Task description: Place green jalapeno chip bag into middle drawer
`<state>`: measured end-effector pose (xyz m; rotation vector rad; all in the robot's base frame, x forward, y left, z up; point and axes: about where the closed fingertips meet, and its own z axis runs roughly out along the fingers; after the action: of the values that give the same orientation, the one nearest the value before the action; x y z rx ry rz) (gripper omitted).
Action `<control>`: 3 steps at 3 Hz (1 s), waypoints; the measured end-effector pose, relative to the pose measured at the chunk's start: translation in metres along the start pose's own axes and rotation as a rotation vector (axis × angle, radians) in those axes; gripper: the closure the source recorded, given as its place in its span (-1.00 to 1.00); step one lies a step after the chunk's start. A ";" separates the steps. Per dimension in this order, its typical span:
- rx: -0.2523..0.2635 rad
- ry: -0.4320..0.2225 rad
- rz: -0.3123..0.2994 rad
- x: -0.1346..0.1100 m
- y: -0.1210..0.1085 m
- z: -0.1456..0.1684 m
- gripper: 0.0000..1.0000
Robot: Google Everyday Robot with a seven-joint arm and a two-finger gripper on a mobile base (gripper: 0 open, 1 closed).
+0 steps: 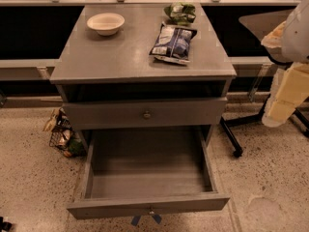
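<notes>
Pulled wide open, the shallow grey middle drawer [111, 208] juts forward above blue tape strips [145, 219] on the floor. On the grey tabletop [116, 54], the small glossy green jalapeno chip bag [180, 13] lies back right, just behind the larger blue-and-white chip bag [173, 43]. Off right hangs the pale gripper [282, 105], well apart; it is open.

middle drawer [106, 208] open, green chip bag [179, 13] on cabinet [120, 57], pincer [282, 103] right

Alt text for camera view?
A small glossy green chip bag lies on the grey cabinet top behind a blue-and-white bag, white bowl at left; the grey drawer stands open. The gripper hangs at the right edge.
</notes>
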<state>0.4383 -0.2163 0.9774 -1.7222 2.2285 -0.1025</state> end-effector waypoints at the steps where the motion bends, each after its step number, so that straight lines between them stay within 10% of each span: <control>1: 0.000 0.000 0.000 0.000 0.000 0.000 -1.00; 3: 0.075 -0.176 0.190 0.001 -0.057 0.019 -1.00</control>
<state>0.4964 -0.2299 0.9731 -1.4156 2.2141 0.0092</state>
